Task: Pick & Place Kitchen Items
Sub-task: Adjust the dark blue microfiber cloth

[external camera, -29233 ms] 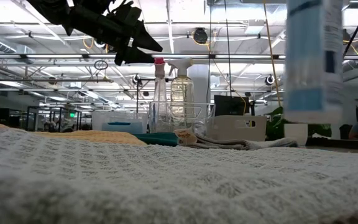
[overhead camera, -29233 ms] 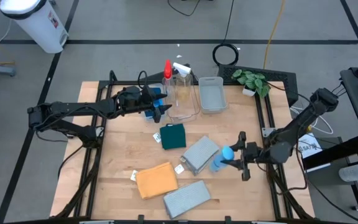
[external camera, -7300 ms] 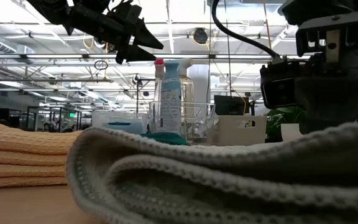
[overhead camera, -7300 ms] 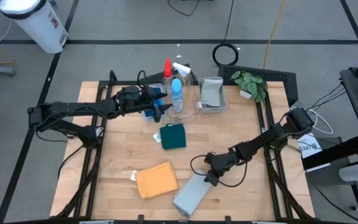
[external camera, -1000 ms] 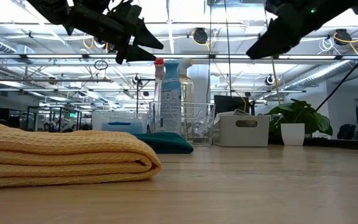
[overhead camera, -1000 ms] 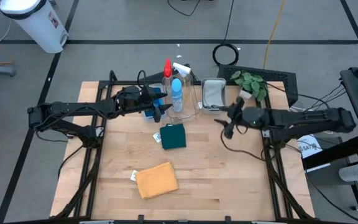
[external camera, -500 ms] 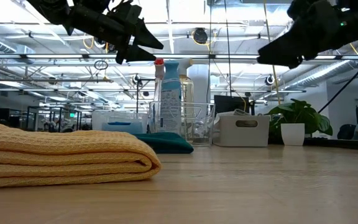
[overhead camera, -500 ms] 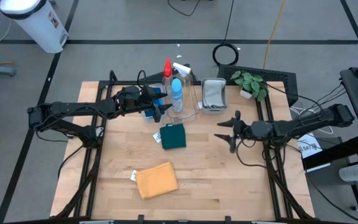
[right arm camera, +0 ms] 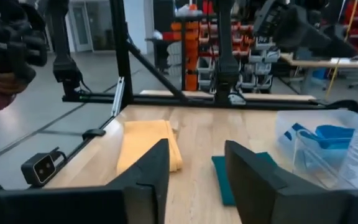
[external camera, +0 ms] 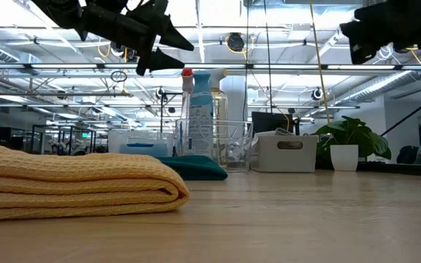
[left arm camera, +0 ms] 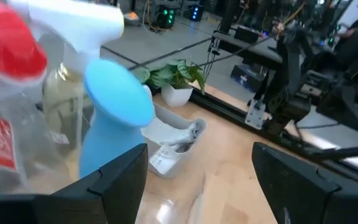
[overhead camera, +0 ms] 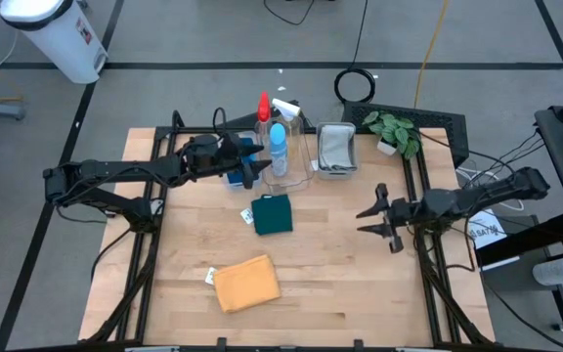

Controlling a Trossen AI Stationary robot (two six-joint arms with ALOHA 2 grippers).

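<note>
An orange cloth [overhead camera: 245, 284] lies folded near the table's front. A dark-green cloth [overhead camera: 272, 213] lies at mid-table. Spray bottles with a red top [overhead camera: 263, 106], a white top [overhead camera: 284, 108] and a blue top [overhead camera: 278, 137] stand upright in a clear bin [overhead camera: 297, 176] at the back. Grey cloths [overhead camera: 334, 147] fill a small bin beside it. Blue sponges [right arm camera: 325, 137] lie in another bin. My left gripper [overhead camera: 254, 168] hovers open beside the blue-topped bottle [left arm camera: 120, 93]. My right gripper [overhead camera: 364, 221] hangs open above the table's right part, holding nothing.
A potted plant [overhead camera: 394, 127] stands at the back right corner. Black frame rails [overhead camera: 420, 186] run along the table's sides. Bare wood lies between the dark-green cloth and my right gripper [right arm camera: 196, 146], and to the right of the orange cloth [right arm camera: 148, 146].
My right gripper has drawn away from the small bin of grey cloths, toward the table's right and near edges, sinking a little and levelling out. My left gripper has rolled slightly in place.
</note>
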